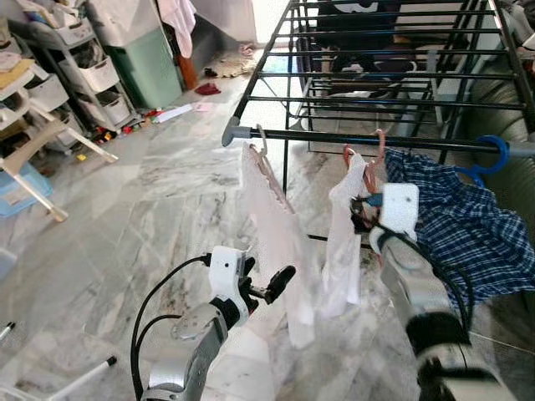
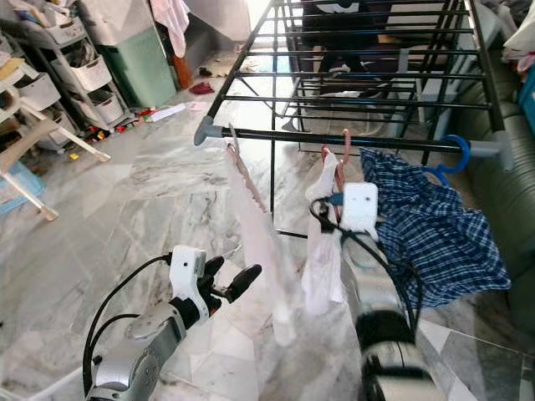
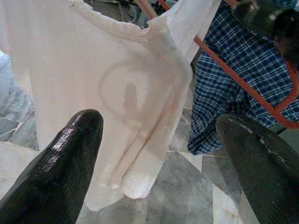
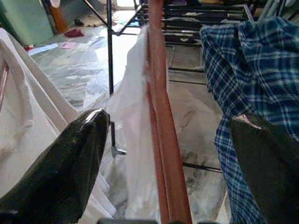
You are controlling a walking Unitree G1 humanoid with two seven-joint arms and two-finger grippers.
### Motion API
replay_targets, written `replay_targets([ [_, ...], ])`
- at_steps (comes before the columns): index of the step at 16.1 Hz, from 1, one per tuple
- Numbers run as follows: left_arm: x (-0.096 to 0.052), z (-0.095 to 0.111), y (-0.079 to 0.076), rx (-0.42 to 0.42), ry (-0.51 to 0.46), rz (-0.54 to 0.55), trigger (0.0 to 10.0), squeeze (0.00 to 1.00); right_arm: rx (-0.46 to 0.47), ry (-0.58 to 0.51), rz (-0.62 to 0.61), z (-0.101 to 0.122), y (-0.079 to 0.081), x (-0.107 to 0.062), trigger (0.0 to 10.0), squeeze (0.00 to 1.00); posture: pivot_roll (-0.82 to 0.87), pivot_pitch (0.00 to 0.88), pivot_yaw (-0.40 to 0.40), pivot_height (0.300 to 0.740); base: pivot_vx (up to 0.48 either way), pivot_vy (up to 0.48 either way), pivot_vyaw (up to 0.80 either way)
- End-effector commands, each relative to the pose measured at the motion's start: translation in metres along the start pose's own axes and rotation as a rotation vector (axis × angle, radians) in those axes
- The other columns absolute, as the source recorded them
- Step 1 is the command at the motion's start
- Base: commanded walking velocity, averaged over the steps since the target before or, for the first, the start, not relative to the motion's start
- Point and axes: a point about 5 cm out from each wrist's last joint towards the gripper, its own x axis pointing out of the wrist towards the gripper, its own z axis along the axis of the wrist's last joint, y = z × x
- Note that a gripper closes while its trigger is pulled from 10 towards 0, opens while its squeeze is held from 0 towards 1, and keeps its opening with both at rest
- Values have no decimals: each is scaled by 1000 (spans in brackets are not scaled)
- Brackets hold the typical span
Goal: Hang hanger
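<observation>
On the drying rack's front rail [image 1: 368, 139], the orange hanger [image 1: 374, 159] with its white garment [image 1: 343, 242] is already hooked. The right gripper [image 1: 364, 210] sits just below with jaws open around the hanger, so only withdrawal looks left. The left gripper [image 1: 272, 286] hovers nearby, jaws open and empty.

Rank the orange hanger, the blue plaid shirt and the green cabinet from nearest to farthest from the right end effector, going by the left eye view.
1. Orange hanger: right at the right end effector, between its open fingers, hooked on the rack bar.
2. Blue plaid shirt: just to its right, hanging from a blue hanger.
3. Green cabinet: far across the floor, to the left.
</observation>
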Motion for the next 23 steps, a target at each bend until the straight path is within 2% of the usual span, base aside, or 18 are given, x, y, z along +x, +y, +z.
replay_targets([
  [1, -2, 0, 6, 9, 4, 11, 10000, 0, -12, -11, 16, 2, 7, -4, 10000, 1000, -161, 53, 134, 740, 0, 0, 0],
  [4, -1, 2, 7, 13, 1, 14, 10000, 0, -21, -18, 14, 0, 2, -16, 10000, 1000, -162, 51, 135, 740, 0, 0, 0],
  [5, -1, 2, 8, 17, 2, 19, 10000, 0, -31, -26, 21, -1, -1, -25, 10000, 1000, -170, 46, 138, 740, 0, 0, 0],
  [8, -3, 3, 14, 51, -3, 81, 10000, 0, -45, -20, 33, -10, 0, -42, 10000, 1000, -174, 43, 140, 740, 0, 0, 0],
  [11, -12, 10, 31, 108, -52, 236, 10000, 0, -57, -18, 37, -16, 1, -61, 10000, 1000, -177, 40, 146, 740, 0, 0, 0],
  [13, -15, 11, 37, 126, -53, 278, 10000, 0, -60, -11, 40, -18, 1, -66, 10000, 1000, -178, 38, 148, 740, 0, 0, 0],
  [14, -23, 4, 45, 146, -34, 304, 10000, 0, -59, -21, 56, -22, 0, -77, 10000, 1000, -177, 35, 153, 740, 0, 0, 0],
  [15, -28, -3, 52, 170, -2, 347, 10000, 0, -62, -2, 62, -28, -1, -83, 10000, 765, -175, 29, 154, 740, 0, 0, 0],
  [16, -30, -7, 54, 173, 14, 362, 10000, 0, -69, 10, 62, -33, -3, -86, 10000, 729, -177, 23, 157, 740, 0, 0, 0],
  [17, -29, -8, 55, 180, 20, 370, 10000, 0, -74, 21, 61, -36, -4, -88, 10000, 588, -176, 21, 158, 740, 0, 0, 0],
  [19, -26, -7, 56, 182, 16, 378, 10000, 0, -81, 28, 60, -37, -6, -89, 10000, 596, -177, 16, 162, 740, 0, 0, 0],
  [22, -23, -7, 54, 190, 13, 375, 10000, 0, -84, 25, 63, -36, -6, -88, 10000, 588, -178, 13, 156, 740, 0, 0, 800],
  [23, -21, -8, 54, 188, 8, 383, 10000, 0, -80, 23, 80, -35, -3, -86, 10000, 549, -176, 7, 134, 740, 0, 0, 0],
])
